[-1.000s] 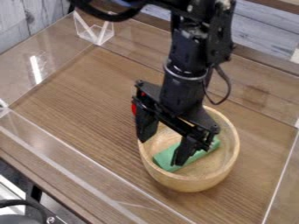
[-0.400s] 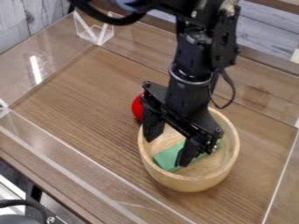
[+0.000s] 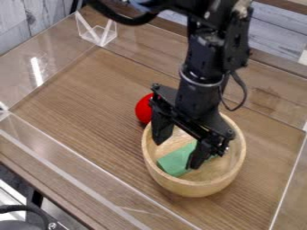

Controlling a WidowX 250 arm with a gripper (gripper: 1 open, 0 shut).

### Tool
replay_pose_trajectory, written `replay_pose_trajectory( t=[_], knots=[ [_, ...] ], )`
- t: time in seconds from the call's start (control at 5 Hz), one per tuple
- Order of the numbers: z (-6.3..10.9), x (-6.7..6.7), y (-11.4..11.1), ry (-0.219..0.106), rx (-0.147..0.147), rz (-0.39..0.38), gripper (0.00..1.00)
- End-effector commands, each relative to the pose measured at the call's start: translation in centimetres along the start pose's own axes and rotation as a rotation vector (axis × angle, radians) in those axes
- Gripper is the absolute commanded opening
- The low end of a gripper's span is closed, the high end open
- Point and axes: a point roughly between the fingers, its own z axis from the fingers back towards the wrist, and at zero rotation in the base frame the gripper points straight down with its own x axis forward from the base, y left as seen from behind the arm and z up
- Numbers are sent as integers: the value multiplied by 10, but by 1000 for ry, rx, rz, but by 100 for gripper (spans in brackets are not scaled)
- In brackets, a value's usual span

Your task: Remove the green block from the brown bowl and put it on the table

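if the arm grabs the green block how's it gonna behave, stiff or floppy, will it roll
The green block looks stiff, since its edges seem straight and it shows no sag. Its flat, elongated shape suggests sliding rather than rolling, though the curved wall of the brown bowl may tip it.

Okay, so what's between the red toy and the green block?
In the camera view, the wall of the brown bowl stands between the red toy and the green block.

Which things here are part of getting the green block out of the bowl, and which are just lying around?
For the job:
- green block, in the bowl
- brown bowl
- table, where the block goes

Just lying about:
- red thing beside the bowl
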Motion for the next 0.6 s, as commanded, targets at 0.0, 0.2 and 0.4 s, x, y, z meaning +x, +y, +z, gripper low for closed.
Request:
replay_pose_trajectory(
  t=[0.0, 0.2, 0.4],
  knots=[
    [-5, 4, -3, -21, -4, 47, 100],
    [-18, 9, -17, -26, 2, 30, 100],
    [-21, 13, -20, -33, 13, 27, 100]
  ],
)
